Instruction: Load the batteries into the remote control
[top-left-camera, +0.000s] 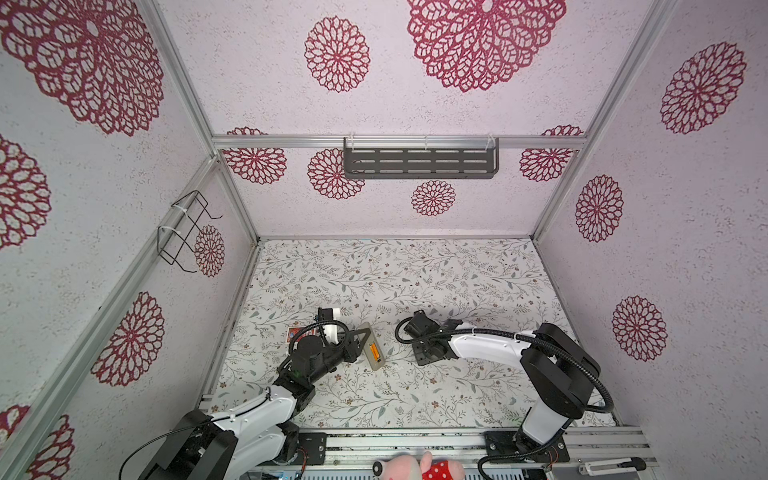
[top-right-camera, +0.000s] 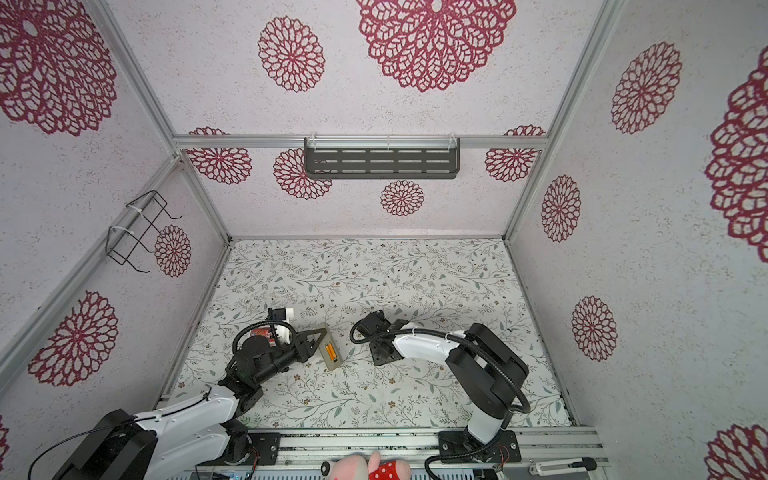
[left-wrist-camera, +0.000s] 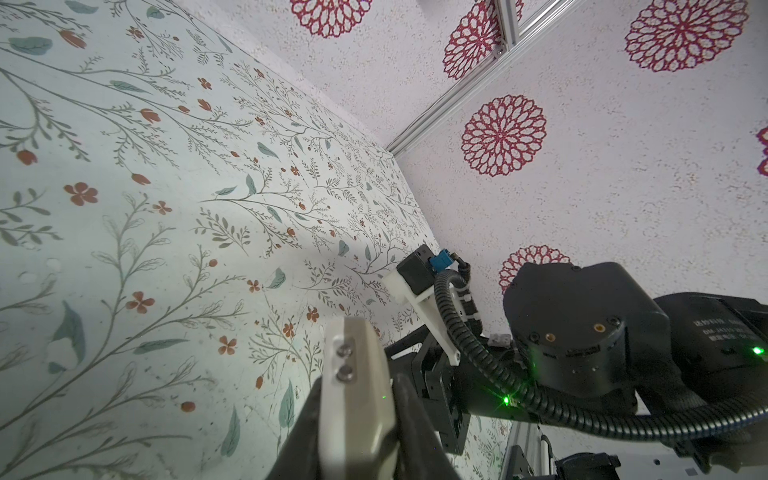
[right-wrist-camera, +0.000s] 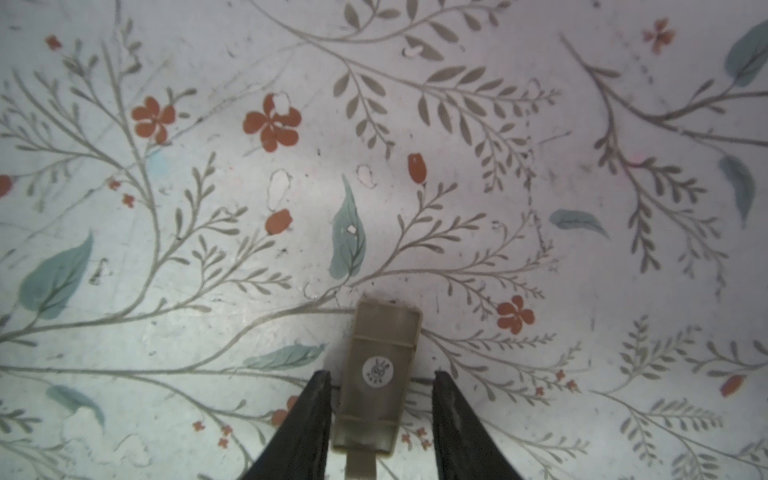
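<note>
Left gripper (left-wrist-camera: 357, 417): my fingers are clamped on one end of the remote control (top-right-camera: 335, 365).
Remote control: back up, low at the floral table (top-left-camera: 415, 270); I cannot tell whether it touches.
Batteries (top-left-camera: 375, 352): orange, in the remote's open bay.
Right gripper (right-wrist-camera: 381, 376): my jaws stand apart, straddling the beige cover (right-wrist-camera: 386, 328) lying on the table.

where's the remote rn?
In both top views the remote control is left of centre over the table, back side up. The left gripper holds it, and the right gripper is just to its right.
</note>
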